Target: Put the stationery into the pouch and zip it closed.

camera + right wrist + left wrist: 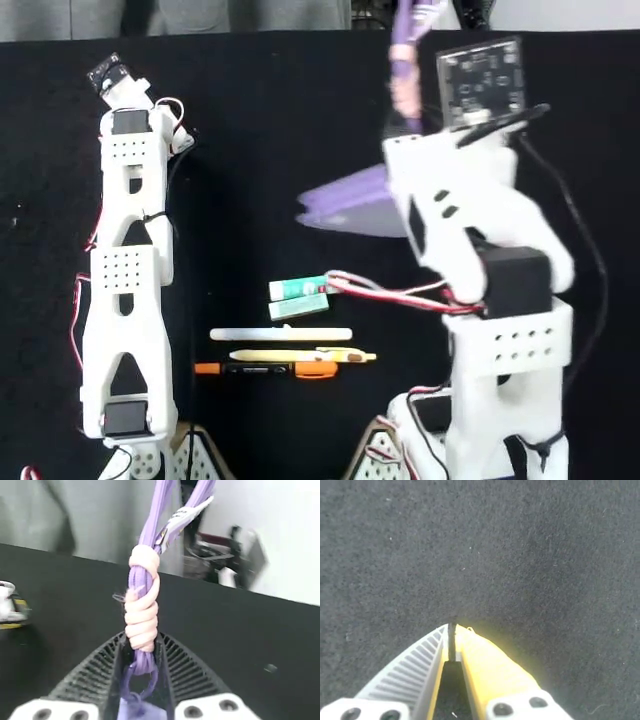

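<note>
Pouch (350, 208) toward table's (250, 120) far edge, judged soft, light, floppy. Right gripper (143, 652) clenched on strap (150, 555) — soundest hold; left gripper (451, 628) clenched, empty.

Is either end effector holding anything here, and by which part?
The right end effector grips the pouch by its purple strap, at the pink coil wrapped round it. The left end effector is shut on nothing.

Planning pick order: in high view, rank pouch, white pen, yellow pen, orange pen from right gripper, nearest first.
1. pouch, strap in the right gripper
2. white pen, first row
3. yellow pen, next row
4. orange pen, last row
</note>
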Robot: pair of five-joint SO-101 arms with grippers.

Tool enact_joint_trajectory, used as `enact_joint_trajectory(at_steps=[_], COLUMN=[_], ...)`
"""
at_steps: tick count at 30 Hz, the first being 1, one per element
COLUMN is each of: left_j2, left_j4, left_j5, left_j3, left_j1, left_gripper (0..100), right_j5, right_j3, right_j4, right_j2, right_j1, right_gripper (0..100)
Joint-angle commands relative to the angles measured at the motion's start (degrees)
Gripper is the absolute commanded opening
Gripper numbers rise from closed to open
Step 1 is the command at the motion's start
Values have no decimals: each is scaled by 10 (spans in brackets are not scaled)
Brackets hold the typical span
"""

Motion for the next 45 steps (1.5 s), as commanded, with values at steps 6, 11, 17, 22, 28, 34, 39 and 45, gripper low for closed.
enact_joint_trajectory(at_steps=[6, 11, 17, 22, 28, 34, 39, 45], left_j2=[7, 2, 5, 7, 7, 8, 9, 37], left_j4=[10, 31, 96, 180, 207, 207, 207, 193], left_j5=[-6, -26, -76, -78, -80, -80, -80, -82], left_j3=[7, 6, -57, -149, -153, -152, -152, -154], left_j1=[-29, 0, 25, 47, 89, 97, 95, 95], left_gripper=[30, 30, 30, 30, 30, 30, 30, 30], right_j5=[-37, -36, -36, -33, -32, -32, -32, -32], right_j3=[-3, -3, 5, 60, 71, 26, -56, -161], right_j4=[-15, -19, -40, -130, -193, -243, -239, -238], right_j2=[81, 135, 168, 201, 237, 276, 332, 442], right_j1=[-93, -77, -15, 29, 62, 103, 128, 215], right_gripper=[11, 11, 11, 11, 11, 11, 11, 11])
